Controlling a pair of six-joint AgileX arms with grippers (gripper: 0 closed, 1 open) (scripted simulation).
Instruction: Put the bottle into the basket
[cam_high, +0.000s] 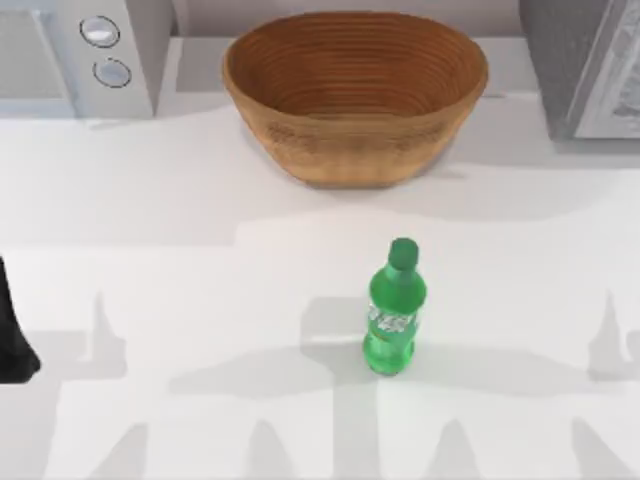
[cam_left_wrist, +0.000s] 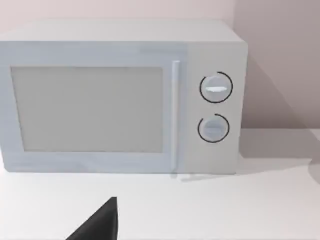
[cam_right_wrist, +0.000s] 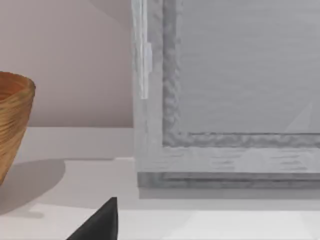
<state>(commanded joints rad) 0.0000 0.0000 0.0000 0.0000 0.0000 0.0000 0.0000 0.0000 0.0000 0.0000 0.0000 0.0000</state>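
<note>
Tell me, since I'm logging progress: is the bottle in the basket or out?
Out. The bottle stands upright on the table, cap up, apart from the basket.

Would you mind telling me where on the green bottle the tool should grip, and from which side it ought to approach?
The bottle stands upright on the table, cap up, apart from the basket. I would probably grip the labelled mid-body, coming in level from the near side with fingers either side: the round body is wider than the cap, and nothing crowds it.
</note>
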